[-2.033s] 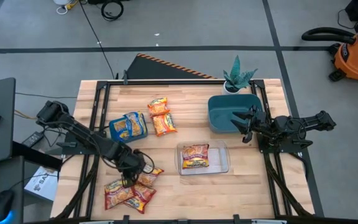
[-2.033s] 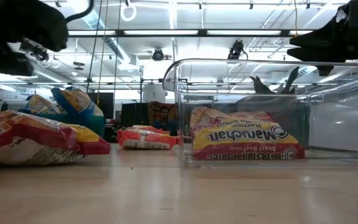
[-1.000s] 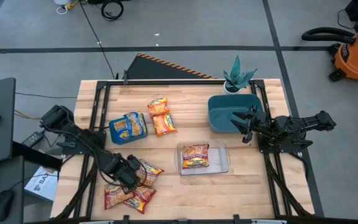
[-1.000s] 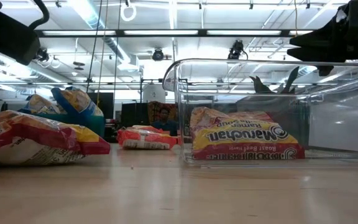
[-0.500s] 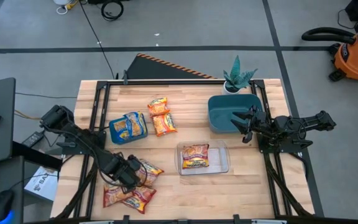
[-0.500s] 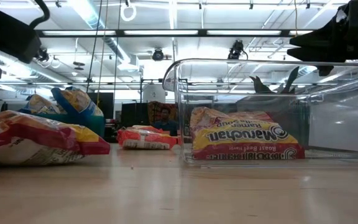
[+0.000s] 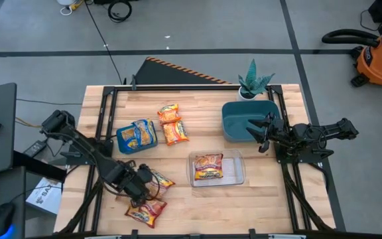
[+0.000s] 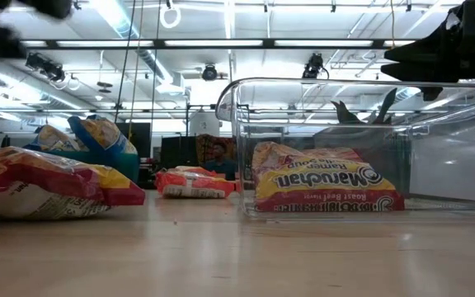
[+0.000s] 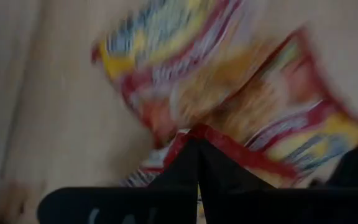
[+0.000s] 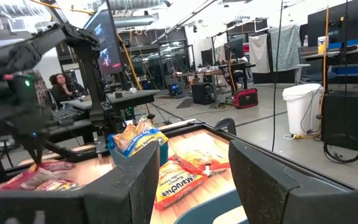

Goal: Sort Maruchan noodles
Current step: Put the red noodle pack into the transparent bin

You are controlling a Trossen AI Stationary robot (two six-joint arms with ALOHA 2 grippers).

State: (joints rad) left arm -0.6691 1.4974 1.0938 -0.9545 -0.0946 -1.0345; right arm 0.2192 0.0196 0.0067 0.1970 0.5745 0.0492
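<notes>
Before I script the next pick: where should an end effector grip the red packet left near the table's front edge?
Probably from straight above, pinching a sealed short edge: the red packet lies flat on the table, so its crimped rim is the thinnest, easiest part to close on. The left end effector is nearest.

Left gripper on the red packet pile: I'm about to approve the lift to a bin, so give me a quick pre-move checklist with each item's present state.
1. Left gripper shut on a red-trim packet: ok, the wrist view shows the fingers closed on its edge.
2. Only one packet held: cannot tell, the wrist view is blurred and packets overlap.
3. Clear bin has room: ok, it holds one packet.
4. Right gripper out of the path: ok, it hovers open over the teal bin.
5. Remaining packets on the table free of the arm: not ok, two overlap right under the left gripper.
</notes>
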